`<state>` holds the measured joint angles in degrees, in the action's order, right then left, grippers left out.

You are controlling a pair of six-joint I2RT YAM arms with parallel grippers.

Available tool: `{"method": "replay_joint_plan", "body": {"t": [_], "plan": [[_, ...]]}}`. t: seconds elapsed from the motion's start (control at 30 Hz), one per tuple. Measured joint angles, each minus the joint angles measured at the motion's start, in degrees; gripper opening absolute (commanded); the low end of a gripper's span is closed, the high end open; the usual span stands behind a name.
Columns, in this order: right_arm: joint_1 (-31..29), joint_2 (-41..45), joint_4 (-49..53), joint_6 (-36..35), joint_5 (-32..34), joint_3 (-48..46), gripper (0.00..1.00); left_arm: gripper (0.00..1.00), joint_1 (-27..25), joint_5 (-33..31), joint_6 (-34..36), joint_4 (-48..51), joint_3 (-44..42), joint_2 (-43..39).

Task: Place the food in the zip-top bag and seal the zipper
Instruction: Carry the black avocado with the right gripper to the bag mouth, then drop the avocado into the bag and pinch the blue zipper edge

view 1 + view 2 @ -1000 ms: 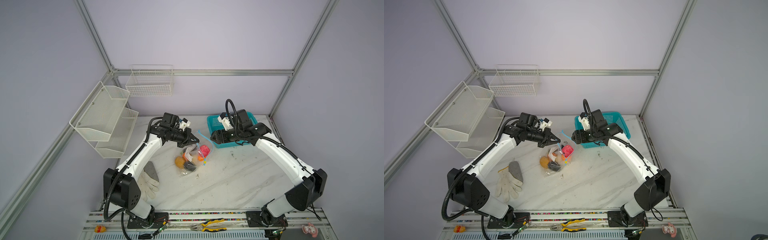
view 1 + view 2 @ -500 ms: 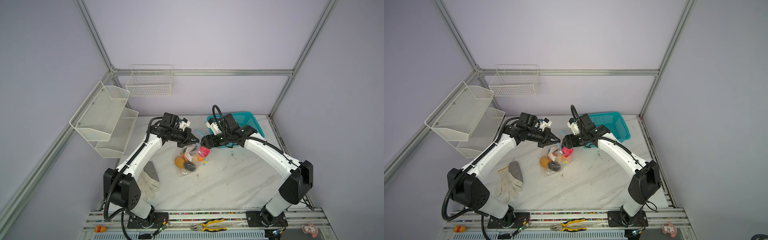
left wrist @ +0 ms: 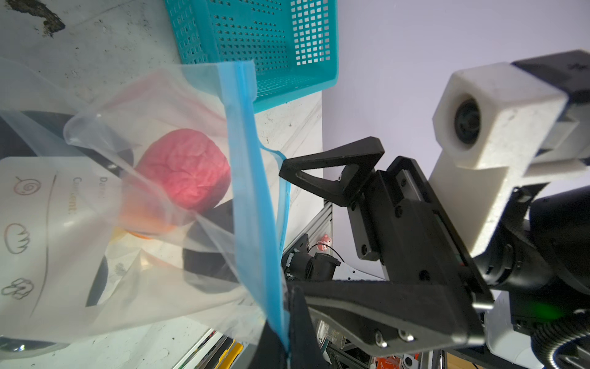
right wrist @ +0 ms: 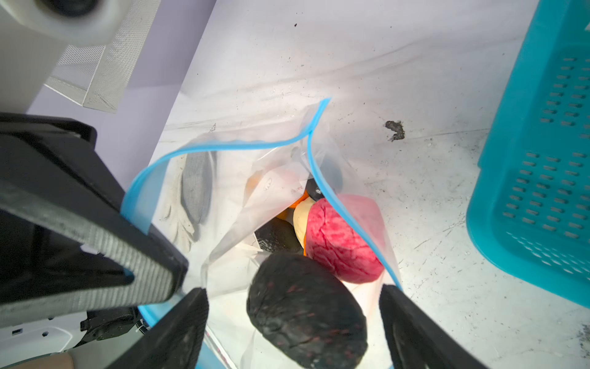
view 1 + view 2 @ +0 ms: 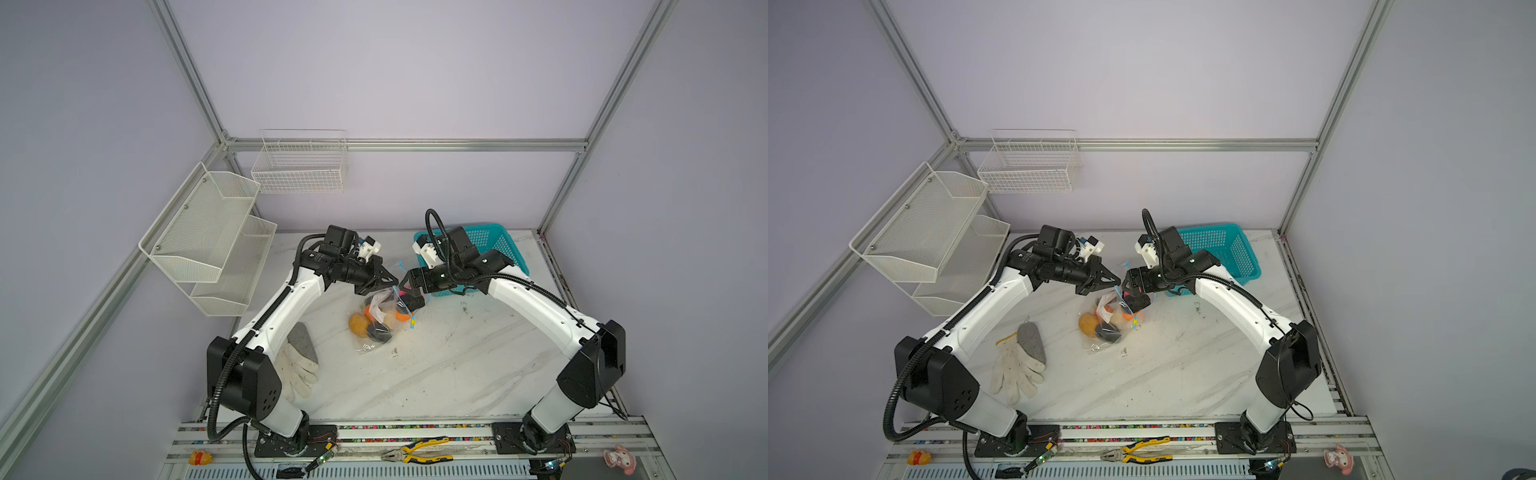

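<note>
My left hand (image 5: 392,283) pinches shut on the smooth blue zipper (image 3: 252,198) of the crinkly clear zip-top bag (image 5: 376,322), mid-frame in both top views, my right hand (image 4: 292,292) spread open around bumpy black food (image 4: 306,319), white label (image 3: 48,223) reading "Content".

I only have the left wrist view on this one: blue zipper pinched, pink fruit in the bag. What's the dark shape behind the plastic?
Observer: A dark fruit. The right wrist view shows it in the bag mouth, between the right gripper's open jaws, with neither finger touching it.
Operator: Where's the slider?
Observer: In both top views the slider hangs at the low end of the zipper. The left gripper pinches the strip higher up.
Operator: Is the bag hanging free?
Observer: No. From above, its lower end looks to lie on the table, and only the mouth is lifted.
</note>
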<state>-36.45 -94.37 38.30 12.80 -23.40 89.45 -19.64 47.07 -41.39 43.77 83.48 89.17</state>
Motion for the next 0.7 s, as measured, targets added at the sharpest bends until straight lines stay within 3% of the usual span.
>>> {"method": "replay_joint_plan", "body": {"t": [0.2,0.37,0.47,0.7], "plan": [[-0.2,0.0,0.0,0.7,1.2,0.9,0.8,0.0,0.0,-0.2,0.0,0.0,0.0,0.0],[-0.2,2.1,0.2,3.9,8.6,1.4,0.69,0.0,0.0,-0.4,0.0,0.0,0.0,0.0],[-0.2,5.7,0.0,6.5,12.0,-2.0,0.67,0.0,0.0,-0.5,0.0,0.0,0.0,-0.1],[-0.2,7.4,-3.1,10.8,11.4,-10.4,0.59,0.0,0.0,-0.9,0.0,0.0,0.0,-0.4]]}}
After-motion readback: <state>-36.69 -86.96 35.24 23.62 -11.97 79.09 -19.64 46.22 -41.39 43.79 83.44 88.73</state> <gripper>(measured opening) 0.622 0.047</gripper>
